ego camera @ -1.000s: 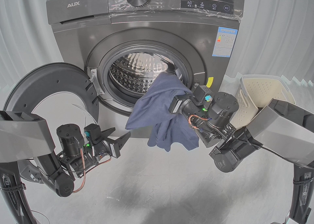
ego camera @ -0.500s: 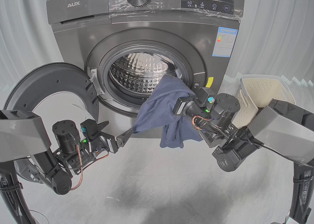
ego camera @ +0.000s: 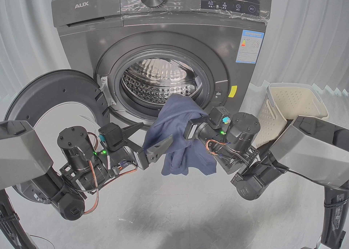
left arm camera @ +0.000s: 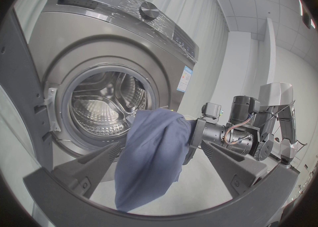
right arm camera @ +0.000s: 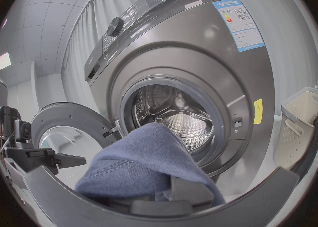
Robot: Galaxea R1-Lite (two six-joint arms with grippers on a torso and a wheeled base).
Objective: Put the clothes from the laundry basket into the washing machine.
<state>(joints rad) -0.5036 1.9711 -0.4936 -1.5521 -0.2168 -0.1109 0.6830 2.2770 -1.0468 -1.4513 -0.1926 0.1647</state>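
One blue garment (ego camera: 174, 115) hung clamped in the right tool (ego camera: 189, 130), just in front of the lower rim of the washing machine (ego camera: 91, 42), tail drooping outside. The left tool (ego camera: 147, 139) gaped wide around its hanging part. Released there, it would probably slide to the floor (ego camera: 163, 206).
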